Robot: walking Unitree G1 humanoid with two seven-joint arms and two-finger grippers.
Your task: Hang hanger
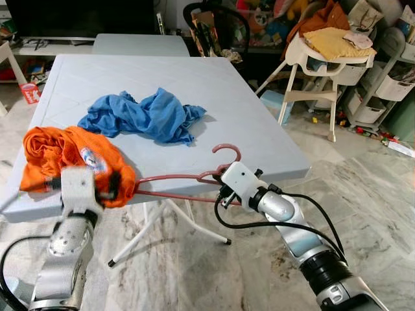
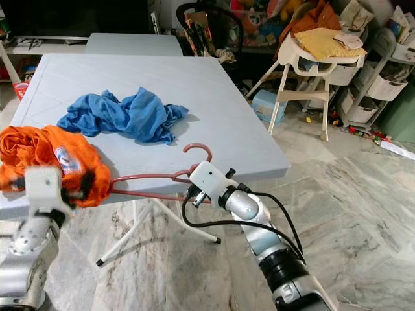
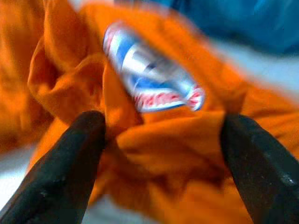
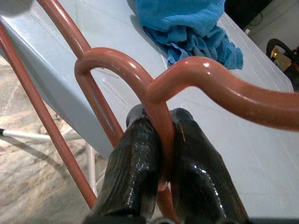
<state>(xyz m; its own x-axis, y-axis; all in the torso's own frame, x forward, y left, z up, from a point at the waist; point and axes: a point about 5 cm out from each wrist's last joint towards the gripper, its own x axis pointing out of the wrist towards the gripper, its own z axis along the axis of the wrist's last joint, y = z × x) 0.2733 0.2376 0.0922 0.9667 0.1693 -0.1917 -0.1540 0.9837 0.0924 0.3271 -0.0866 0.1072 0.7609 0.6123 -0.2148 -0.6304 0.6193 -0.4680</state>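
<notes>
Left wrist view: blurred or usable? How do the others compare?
Left wrist view: soft throughout, the orange shirt and its printed logo smeared, the left tool fingers hazy but clearly apart. Right wrist view: sharp, with glossy highlights on the hanger pinched by the right tool. Eye views: evenly lit and crisp, soft shadow beside the blue cloth.

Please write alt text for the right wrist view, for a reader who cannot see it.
The right gripper is shut on the neck of a reddish hanger, its hook curving off to one side. Behind lie a grey table and a crumpled blue cloth.
</notes>
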